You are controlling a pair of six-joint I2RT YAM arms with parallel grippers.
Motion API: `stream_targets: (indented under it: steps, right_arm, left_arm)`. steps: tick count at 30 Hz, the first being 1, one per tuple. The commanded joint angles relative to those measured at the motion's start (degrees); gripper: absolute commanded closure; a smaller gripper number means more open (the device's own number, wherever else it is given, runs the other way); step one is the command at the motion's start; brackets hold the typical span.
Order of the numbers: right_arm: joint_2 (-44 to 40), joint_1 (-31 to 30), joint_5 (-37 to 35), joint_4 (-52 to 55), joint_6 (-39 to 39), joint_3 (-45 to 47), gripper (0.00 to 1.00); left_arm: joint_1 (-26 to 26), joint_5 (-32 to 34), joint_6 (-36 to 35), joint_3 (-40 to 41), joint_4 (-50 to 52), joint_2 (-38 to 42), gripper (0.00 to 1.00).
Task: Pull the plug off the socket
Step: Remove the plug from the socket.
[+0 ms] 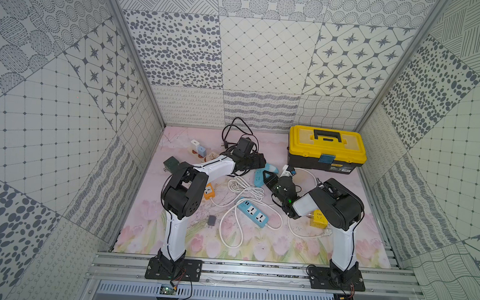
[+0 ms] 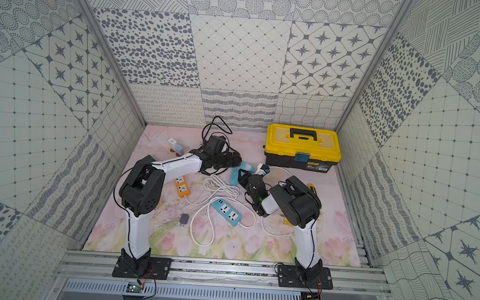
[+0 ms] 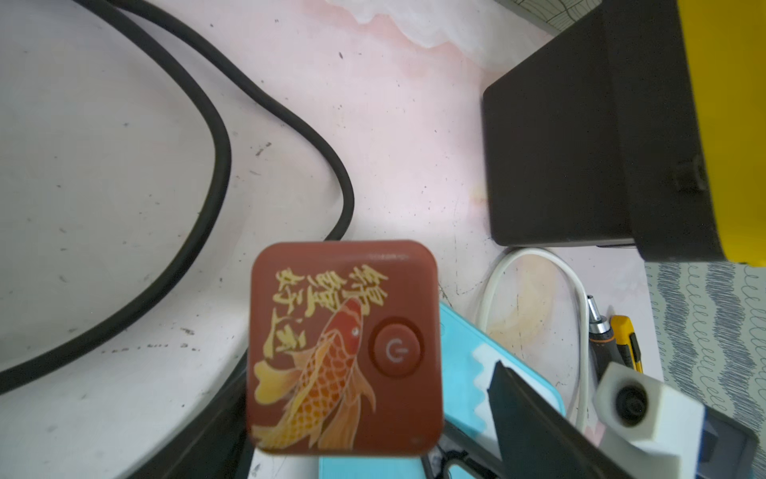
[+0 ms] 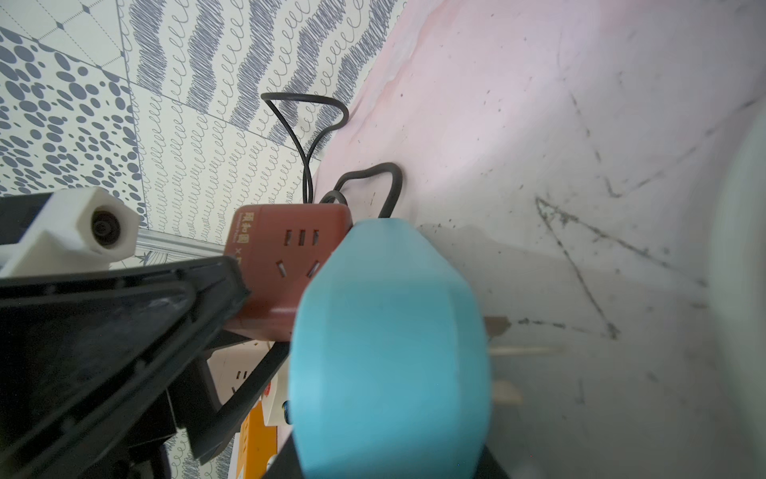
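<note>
Left end effector point(image 1: 259, 162): reaches over the red socket cube. Its jaws are open on either side of the cube, not gripping it, though I cannot tell whether they are closing.
Red socket cube point(image 3: 344, 348): sits mid-worktop between the two arms, with its black cord point(image 3: 215, 137) looping behind. The slotted face shows empty. The left arm is probably there to steady the cube against the pull.
Blue plug point(image 4: 389, 352): just beside the cube with its brass pins point(image 4: 499, 325) bare, so I judge it already out.
Right end effector point(image 1: 267, 175): clamped tight on the blue plug, the hold that does the pulling.
Yellow toolbox point(image 1: 327, 147): well apart at the back, not involved.
</note>
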State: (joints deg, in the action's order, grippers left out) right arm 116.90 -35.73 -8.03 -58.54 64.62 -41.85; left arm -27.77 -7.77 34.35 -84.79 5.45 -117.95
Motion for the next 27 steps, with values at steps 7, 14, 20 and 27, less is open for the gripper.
stream_targets:
  steps: [7,14,20,27]
  right_arm:
    - [1.2,-1.4,1.7,10.2,-2.1,2.5,1.0]
    - [1.0,-1.4,-0.1,11.3,-0.5,3.0,1.0]
    - [1.2,-1.3,-2.8,15.4,2.8,3.3,1.0]
    - [-0.9,-1.1,-7.1,19.7,3.9,4.2,1.0]
  left_arm:
    - [2.0,-5.0,3.7,-1.1,-7.5,-3.2,0.37]
    - [2.0,-6.3,3.0,-1.1,-7.7,-2.5,0.82]
    - [1.9,-6.3,-0.3,-4.4,-3.3,-3.1,1.0]
    - [4.4,-15.8,14.5,0.3,-15.6,-2.3,1.0]
